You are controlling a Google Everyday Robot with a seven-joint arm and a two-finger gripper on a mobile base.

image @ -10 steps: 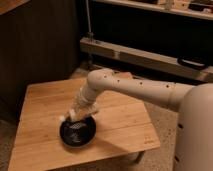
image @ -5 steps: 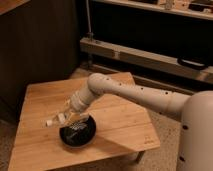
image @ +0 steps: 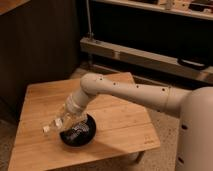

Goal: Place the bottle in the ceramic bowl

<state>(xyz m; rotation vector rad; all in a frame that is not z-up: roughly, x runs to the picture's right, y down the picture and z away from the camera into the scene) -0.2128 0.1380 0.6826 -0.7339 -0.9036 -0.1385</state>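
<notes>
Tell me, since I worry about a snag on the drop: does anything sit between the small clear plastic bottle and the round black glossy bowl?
Nothing visible does. The gripper is empty and tilted over the round black glossy bowl's left rim, above the wooden table.

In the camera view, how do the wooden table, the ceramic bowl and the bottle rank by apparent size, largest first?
1. Wooden table, by far the largest.
2. Ceramic bowl and bottle: these look about alike, the bottle's length close to the bowl's width, so I do not rank them.

The end effector is above the bowl's left rim.
</notes>
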